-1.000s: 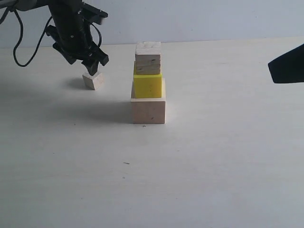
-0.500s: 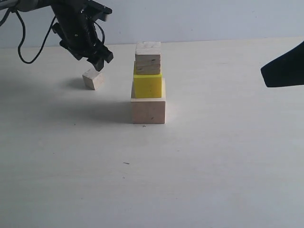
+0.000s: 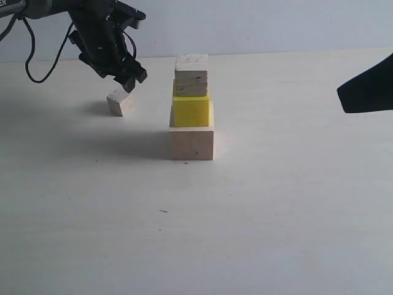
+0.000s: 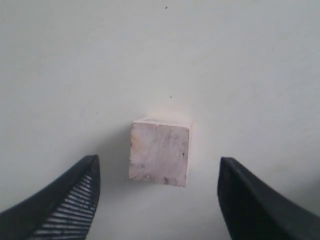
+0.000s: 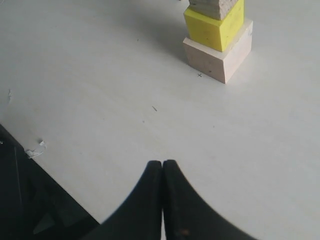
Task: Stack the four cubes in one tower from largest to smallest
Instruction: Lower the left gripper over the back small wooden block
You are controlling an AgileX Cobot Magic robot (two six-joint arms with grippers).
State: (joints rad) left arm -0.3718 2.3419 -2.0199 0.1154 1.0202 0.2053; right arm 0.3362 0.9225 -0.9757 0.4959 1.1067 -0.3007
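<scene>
we see the left gripper (image 3: 128, 83) hanging in the air over the table (image 3: 276, 215), its jaws spread wide with nothing between them. the tiny pale wooden cube (image 4: 160, 152) lies on the table just below the fingertips. in the left wrist view it sits in the gap between the two dark fingers (image 4: 75, 200), clear of both, with open space on either side. it is turned a little askew to the line of the fingers.

off to the side of the left gripper, toward the right arm, stands a stack of three. the large pale pinkish cube (image 3: 191, 142) rests on the table. the bright yellow cube (image 3: 191, 110) sits on top of it. the grained light-wood cube (image 3: 191, 80) sits on the yellow one, with its top higher than the left gripper's fingertips. the tiny cube is apart from this stack, resting on the table near it and touching none of the three.

the right gripper (image 5: 162, 165) has its two fingers pressed together along their length, gripping nothing. the stack stands well ahead of those closed tips, and in the right wrist view only the lower part of the grained cube shows above the yellow one. in the exterior view the right arm (image 3: 368, 86) appears only as a dark shape at the edge, well apart from the stack.
</scene>
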